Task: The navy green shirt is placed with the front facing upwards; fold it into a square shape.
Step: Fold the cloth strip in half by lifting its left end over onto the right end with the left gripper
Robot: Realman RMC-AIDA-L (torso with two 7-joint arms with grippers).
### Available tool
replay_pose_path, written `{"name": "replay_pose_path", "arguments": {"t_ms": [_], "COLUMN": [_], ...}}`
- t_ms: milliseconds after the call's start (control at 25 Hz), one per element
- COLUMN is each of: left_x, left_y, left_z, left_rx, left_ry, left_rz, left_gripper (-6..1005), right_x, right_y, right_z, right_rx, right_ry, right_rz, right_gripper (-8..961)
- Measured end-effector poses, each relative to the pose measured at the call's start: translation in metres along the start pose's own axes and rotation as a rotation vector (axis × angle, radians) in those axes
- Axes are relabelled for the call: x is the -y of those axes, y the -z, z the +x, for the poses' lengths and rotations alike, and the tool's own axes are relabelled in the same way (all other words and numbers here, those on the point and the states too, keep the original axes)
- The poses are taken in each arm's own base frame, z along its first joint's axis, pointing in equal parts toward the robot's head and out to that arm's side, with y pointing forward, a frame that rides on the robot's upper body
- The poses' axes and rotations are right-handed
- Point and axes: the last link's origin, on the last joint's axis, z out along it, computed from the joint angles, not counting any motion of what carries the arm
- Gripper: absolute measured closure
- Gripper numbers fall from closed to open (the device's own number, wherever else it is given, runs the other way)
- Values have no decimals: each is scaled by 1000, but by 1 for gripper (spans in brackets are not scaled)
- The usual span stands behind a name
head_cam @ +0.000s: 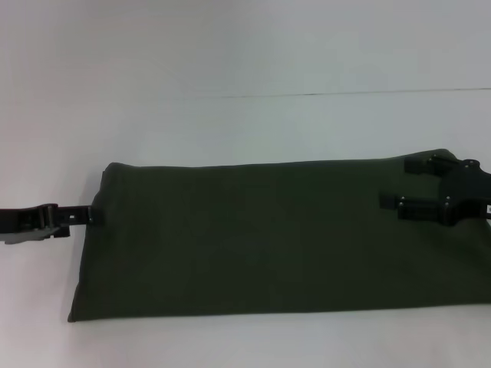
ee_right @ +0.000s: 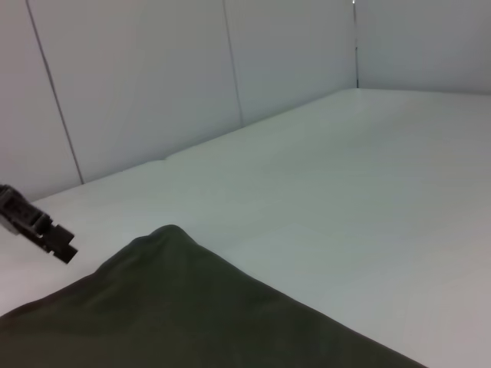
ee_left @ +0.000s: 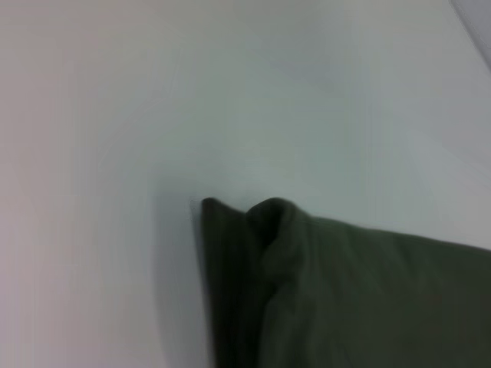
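Shirt folded to a wide band across the table, one gripper at each end.
The navy green shirt [head_cam: 276,238] lies flat on the table [head_cam: 230,69], running left to right, its right end going out of the head view. The left gripper [head_cam: 86,216] sits at the shirt's left edge, hovering above it. The right gripper [head_cam: 399,184] is over the shirt's far right corner.

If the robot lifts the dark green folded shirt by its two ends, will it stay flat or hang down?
The dark green folded cotton shirt would probably sag in the middle: it is long and soft. The rumpled layers at its end in the left wrist view suggest they may slip apart. It looks light for its size.
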Motion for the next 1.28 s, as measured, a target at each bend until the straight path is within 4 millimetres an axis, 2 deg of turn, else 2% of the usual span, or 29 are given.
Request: {"name": "replay_pose_path", "arguments": {"t_ms": [800,1280], "left_x": [15,16], "left_y": [-14,-18], "left_z": [-15,-16], "left_rx": [31,30], "left_ry": [37,30], "left_rz": [74,82], "left_gripper": [108,107], "right_x": [3,3], "right_y": [-8,-8], "right_z": [-2,-2], "right_rx": [-1,-1], "right_ry": [-10,-17], "right_rz": [11,11], "right_gripper": [26,26]}}
